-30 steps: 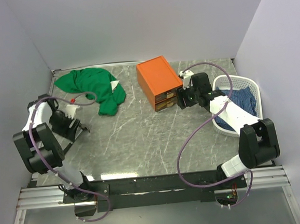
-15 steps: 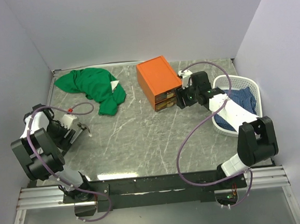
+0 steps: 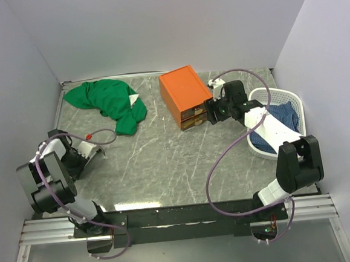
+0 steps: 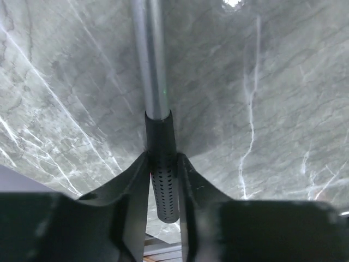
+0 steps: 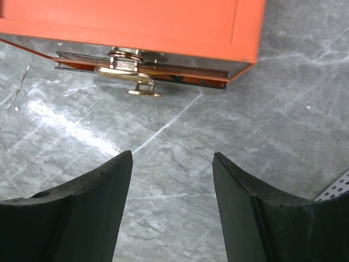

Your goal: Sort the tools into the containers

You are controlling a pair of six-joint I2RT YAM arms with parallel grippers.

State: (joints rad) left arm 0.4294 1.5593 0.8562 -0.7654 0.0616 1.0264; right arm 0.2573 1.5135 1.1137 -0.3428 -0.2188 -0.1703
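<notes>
1. Clamping the black, perforated handle of the hammer (image 4: 154, 82), the left gripper (image 4: 163, 161) has both fingers (image 4: 131, 188) pressed against the sides of the grip. The butt end of the handle sits back between them, toward the wrist.
2. Ahead of those fingertips the hammer's silver shaft runs straight out over the grey marble table (image 4: 272, 109). It leaves the top of the wrist view, so the head cannot be seen there.
3. From overhead, the left gripper (image 3: 87, 151) sits low at the table's left side, close to its own arm. A green cloth (image 3: 109, 103) lies well beyond it, toward the back wall.
4. The right gripper (image 5: 172, 158) is spread wide and holds nothing. Only bare marble shows between its fingers (image 5: 98, 202).
5. Just ahead of the right fingertips, and not touching them, stands the orange box (image 5: 136, 16). Its clear drawer (image 5: 185, 73) faces the hand. A brass-coloured knob (image 5: 136, 83) on that front sits roughly in line with the left fingertip.
6. In the overhead view the right gripper (image 3: 212, 115) is at the box's near right corner. A white basket (image 3: 290, 94) holding a blue cloth (image 3: 280, 118) sits off to the hand's right, under the forearm.
</notes>
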